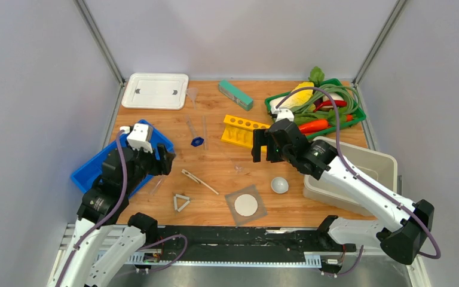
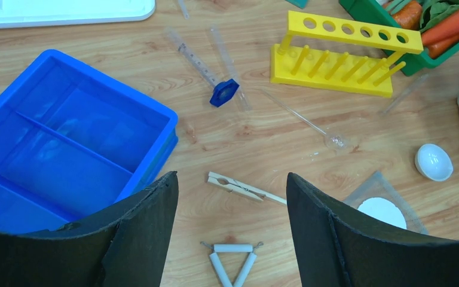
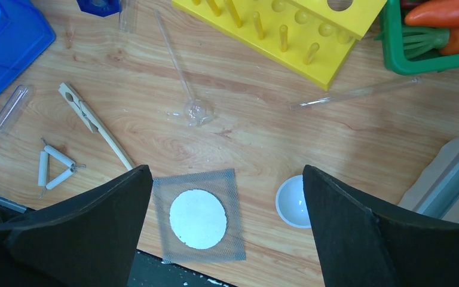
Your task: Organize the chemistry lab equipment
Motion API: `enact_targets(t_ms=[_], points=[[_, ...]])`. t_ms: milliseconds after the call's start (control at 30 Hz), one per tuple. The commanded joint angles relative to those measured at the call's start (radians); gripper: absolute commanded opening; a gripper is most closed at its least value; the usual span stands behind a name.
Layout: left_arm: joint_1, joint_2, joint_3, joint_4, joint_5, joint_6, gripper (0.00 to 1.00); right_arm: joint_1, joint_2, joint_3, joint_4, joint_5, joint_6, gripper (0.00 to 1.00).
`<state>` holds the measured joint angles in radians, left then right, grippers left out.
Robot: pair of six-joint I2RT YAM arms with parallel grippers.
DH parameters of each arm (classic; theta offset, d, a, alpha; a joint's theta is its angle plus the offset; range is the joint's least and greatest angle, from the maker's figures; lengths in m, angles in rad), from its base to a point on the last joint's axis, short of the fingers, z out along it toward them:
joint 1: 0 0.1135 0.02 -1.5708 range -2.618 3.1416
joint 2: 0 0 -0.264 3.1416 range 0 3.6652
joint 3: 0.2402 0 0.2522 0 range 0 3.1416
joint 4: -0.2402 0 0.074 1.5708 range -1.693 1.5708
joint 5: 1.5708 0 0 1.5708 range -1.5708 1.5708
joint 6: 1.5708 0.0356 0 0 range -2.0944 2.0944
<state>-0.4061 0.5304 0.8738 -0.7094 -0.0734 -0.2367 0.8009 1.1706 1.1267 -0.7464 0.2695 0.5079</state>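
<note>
My left gripper (image 1: 166, 160) hangs open and empty by the blue bin's right edge, above the wooden tongs (image 2: 245, 188) and the pipe-clay triangle (image 2: 233, 263). My right gripper (image 1: 262, 152) is open and empty in front of the yellow rack (image 1: 245, 130); below it lie the grey mesh square (image 3: 198, 215) and the white bowl (image 3: 291, 202). Two glass tubes (image 2: 198, 60), one with a blue cap (image 2: 223, 92), lie left of the rack. A thin glass dropper (image 3: 182, 78) and another tube (image 3: 355, 92) lie near it. A funnel (image 1: 192, 94) stands at the back.
A divided blue bin (image 1: 104, 167) sits at the left and a white lid (image 1: 155, 89) at the back left. The teal block (image 1: 235, 94) and green basket of vegetables (image 1: 358, 115) are at the back. A grey tub (image 1: 358, 173) stands at the right.
</note>
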Motion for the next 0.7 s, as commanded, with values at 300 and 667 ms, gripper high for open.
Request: enact_targets(t_ms=[300, 667], points=[[-0.005, -0.013, -0.001, 0.013, -0.035, -0.004, 0.73, 0.003, 0.046, 0.039, 0.074, -0.019, 0.011, 1.0], [-0.005, -0.222, -0.107, 0.111, -0.051, 0.036, 0.68, 0.003, 0.342, 0.09, 0.265, -0.139, -0.115, 0.66]])
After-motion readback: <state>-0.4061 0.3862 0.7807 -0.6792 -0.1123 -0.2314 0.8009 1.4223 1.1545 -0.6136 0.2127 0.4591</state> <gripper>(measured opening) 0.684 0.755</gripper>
